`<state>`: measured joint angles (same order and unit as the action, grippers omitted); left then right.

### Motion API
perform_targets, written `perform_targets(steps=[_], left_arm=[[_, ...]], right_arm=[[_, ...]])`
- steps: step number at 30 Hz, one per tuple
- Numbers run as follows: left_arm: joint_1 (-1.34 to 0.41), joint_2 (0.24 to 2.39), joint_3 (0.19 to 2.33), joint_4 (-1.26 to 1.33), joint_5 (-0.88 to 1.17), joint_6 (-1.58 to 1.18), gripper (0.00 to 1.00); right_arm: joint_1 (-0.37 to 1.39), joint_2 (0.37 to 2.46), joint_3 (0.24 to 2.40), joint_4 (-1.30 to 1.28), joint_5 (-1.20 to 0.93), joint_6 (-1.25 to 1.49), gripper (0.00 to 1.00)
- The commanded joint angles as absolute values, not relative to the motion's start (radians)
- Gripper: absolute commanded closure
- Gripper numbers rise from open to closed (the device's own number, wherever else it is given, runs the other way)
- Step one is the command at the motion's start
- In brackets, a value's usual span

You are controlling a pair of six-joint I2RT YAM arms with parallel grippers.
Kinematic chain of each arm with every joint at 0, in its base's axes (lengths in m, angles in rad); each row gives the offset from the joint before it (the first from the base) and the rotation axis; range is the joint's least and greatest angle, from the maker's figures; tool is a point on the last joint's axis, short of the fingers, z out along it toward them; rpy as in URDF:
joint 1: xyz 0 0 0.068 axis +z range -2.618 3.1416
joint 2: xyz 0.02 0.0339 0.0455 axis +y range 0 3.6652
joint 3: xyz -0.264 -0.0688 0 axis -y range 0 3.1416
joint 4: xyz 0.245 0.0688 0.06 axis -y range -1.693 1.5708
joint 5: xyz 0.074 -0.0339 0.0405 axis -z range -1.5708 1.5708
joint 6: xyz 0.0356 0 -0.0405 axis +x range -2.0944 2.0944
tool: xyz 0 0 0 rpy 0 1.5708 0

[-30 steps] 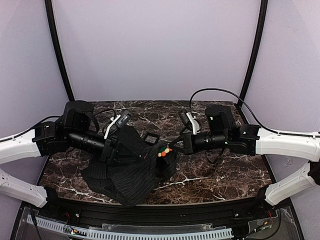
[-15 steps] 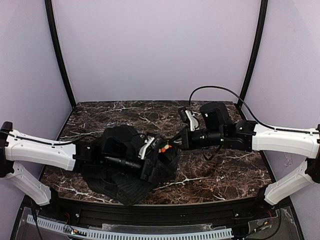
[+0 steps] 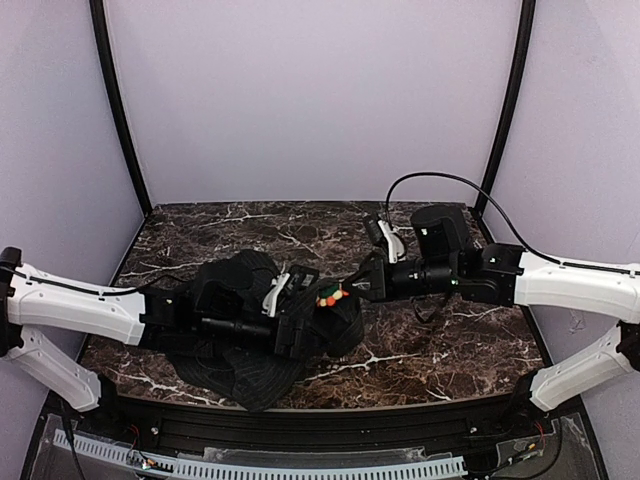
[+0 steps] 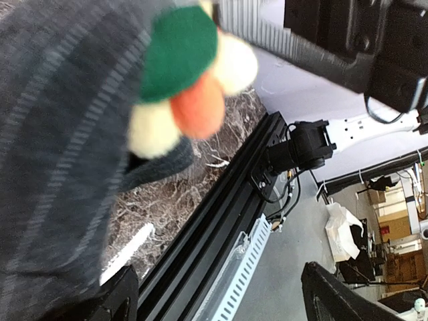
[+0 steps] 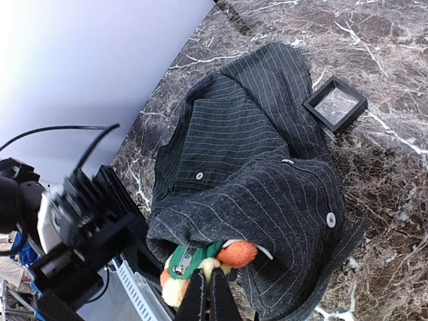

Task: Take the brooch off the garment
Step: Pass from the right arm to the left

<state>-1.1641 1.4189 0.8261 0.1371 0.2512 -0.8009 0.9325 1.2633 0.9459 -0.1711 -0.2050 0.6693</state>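
**A:** Since the brooch (image 5: 208, 262) is round, which way does it face?

**B:** Its green back and metal clasp face the right wrist camera, and the clasp bar slants. It sits at the right edge of the garment (image 5: 254, 167), over the middle of the table (image 3: 440, 340).

**A:** And the jaws?

**B:** The right gripper (image 5: 206, 297) is pinched nearly together on the brooch's petals. The left gripper (image 4: 217, 294) is spread wide and holds nothing, with cloth beside one finger.

**A:** Anything unclear?

**B:** Where the pin enters the cloth is hidden. From above, the left fingertips blend into the black cloth.

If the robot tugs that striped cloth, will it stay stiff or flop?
Probably floppy: the garment lies in soft folds, gathered at the brooch. Thin cloth, so likely light; it may lift with the brooch instead of staying down.
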Motion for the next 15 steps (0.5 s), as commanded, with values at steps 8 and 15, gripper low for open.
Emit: perform_targets(steps=[8,15], left_arm=[[-1.099,1.328,0.722,0.288,0.226,-0.853,0.12],[-1.099,1.354,0.720,0.357,0.243,-0.882,0.12]], right_arm=[[0.929,1.250,0.811,0.071,-0.332,0.718,1.00],[0.936,1.227,0.753,0.169,-0.390,0.703,1.00]])
